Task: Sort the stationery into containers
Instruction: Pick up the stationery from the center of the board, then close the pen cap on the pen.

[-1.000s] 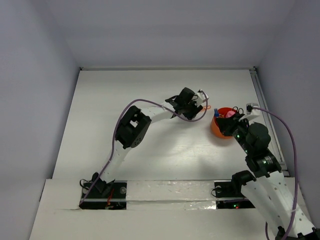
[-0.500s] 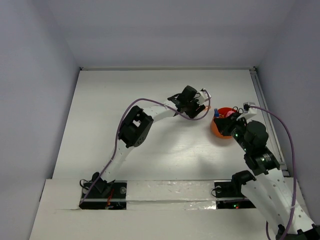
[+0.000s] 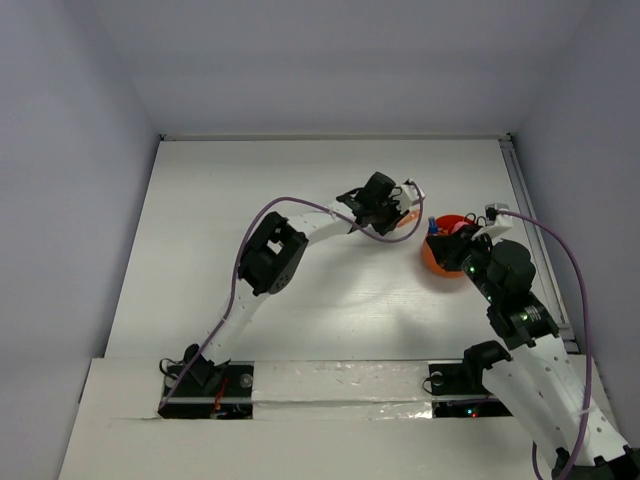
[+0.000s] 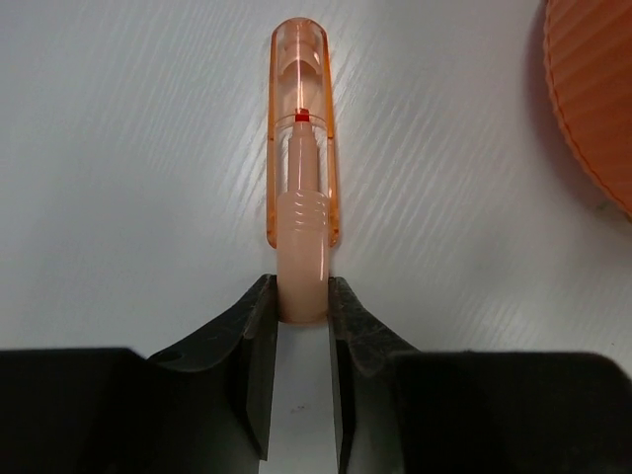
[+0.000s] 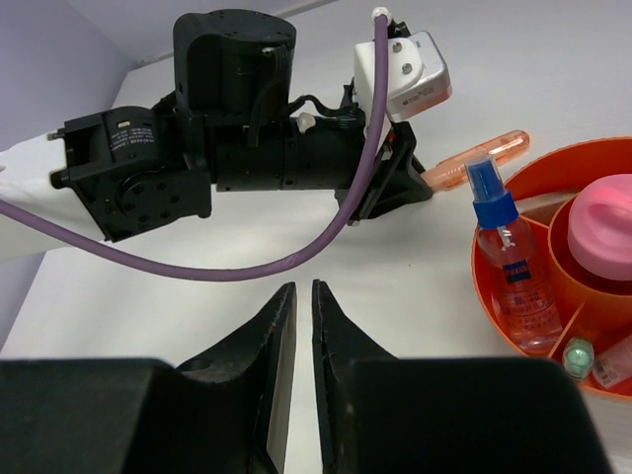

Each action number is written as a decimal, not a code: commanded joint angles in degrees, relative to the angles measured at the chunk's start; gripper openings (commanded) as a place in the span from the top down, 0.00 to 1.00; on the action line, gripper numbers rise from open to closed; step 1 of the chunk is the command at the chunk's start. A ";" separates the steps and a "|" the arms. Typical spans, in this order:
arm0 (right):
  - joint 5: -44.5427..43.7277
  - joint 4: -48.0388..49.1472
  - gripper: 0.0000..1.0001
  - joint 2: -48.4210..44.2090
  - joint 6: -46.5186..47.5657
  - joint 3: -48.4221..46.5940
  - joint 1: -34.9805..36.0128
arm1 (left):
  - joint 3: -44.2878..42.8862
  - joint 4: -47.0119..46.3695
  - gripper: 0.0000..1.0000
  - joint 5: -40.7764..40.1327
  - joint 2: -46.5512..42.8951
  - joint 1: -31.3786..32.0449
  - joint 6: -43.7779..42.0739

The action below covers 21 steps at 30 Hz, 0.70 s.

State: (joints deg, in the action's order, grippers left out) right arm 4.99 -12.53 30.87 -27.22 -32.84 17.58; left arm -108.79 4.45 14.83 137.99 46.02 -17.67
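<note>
With left end effector (image 4: pixel 302 296) clamped on orange pen (image 4: pixel 301 168), centre frame against table (image 4: pixel 128 148), lift level, carry toward bowl (image 4: pixel 592 99) at upper right, release only once over its opening, steering clear of right end effector (image 5: pixel 296 306), nearly closed and empty.

A flat white table (image 3: pixel 200 250) is seen in the middle, and thin slanted lines can be made out on its top in the close view. It is shut in by plain pale grey walls, with a left wall (image 3: pixel 60 200), a far wall (image 3: pixel 330 60) and a right wall (image 3: pixel 590 150). A thin metal rail (image 3: pixel 525 210) is laid along the right edge of the table, and a white board (image 3: pixel 330 440) is set across the near edge.
</note>
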 commanded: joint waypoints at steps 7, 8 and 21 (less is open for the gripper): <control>0.02 1.99 0.68 -0.11 0.94 -1.17 -0.36 | 16.22 -9.88 1.00 -6.56 -10.25 -1.45 7.11; -0.16 1.99 0.66 -0.02 1.03 -1.43 -0.36 | 18.68 -13.46 1.00 -6.83 -12.12 -1.46 8.34; 13.53 6.81 0.33 11.56 -5.63 -6.89 -0.36 | 52.87 -34.77 1.00 -9.55 -39.98 -2.51 26.63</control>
State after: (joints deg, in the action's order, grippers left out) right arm 10.66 -10.92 38.85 -28.80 -38.52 17.58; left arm -59.33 -23.00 7.05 103.13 43.13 3.81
